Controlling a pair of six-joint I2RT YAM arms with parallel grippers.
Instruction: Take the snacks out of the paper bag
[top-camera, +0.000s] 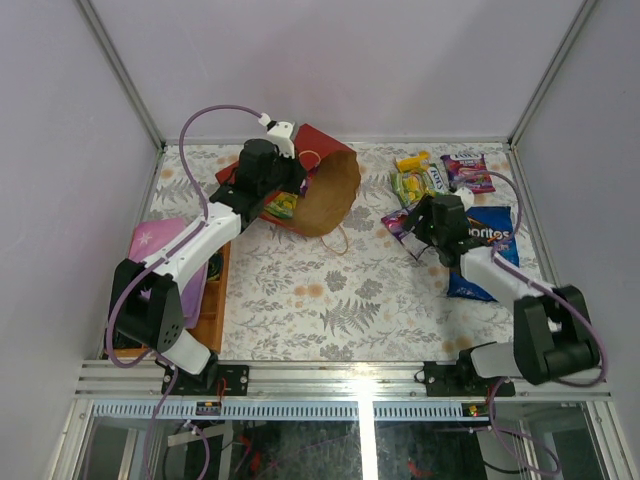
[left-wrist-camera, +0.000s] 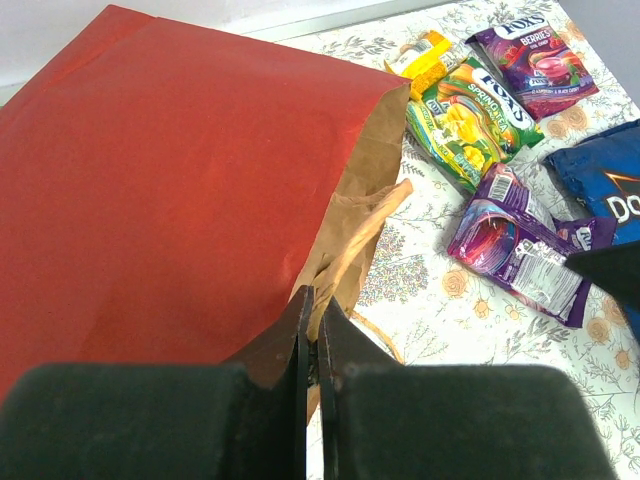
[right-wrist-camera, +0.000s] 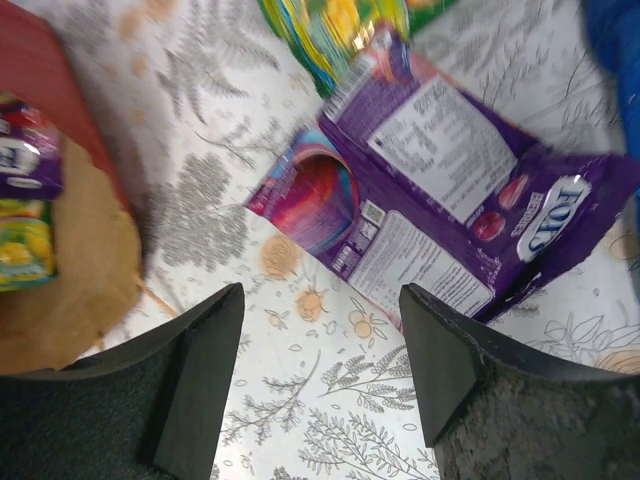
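Observation:
The red paper bag (top-camera: 322, 143) lies on its side at the back, its brown mouth (top-camera: 338, 192) facing right. My left gripper (left-wrist-camera: 315, 312) is shut on one of the bag's tan cord handles and reaches in from the left (top-camera: 296, 185). A purple packet (right-wrist-camera: 22, 158) and a yellow-green one (right-wrist-camera: 20, 250) lie in the mouth. On the table to the right are snacks: a green-yellow packet (left-wrist-camera: 465, 115), an orange one (left-wrist-camera: 425, 55), a purple berries one (left-wrist-camera: 530, 55), a crumpled purple one (right-wrist-camera: 440, 200) and the blue Doritos bag (top-camera: 487, 250). My right gripper (right-wrist-camera: 320, 300) hangs open and empty just short of the crumpled purple packet.
A flat pink-purple item with stars (top-camera: 160, 240) and a wooden tray (top-camera: 213, 300) sit at the left under my left arm. A tan cord handle (top-camera: 336, 240) trails from the bag onto the floral cloth. Enclosure walls close off the back and both sides.

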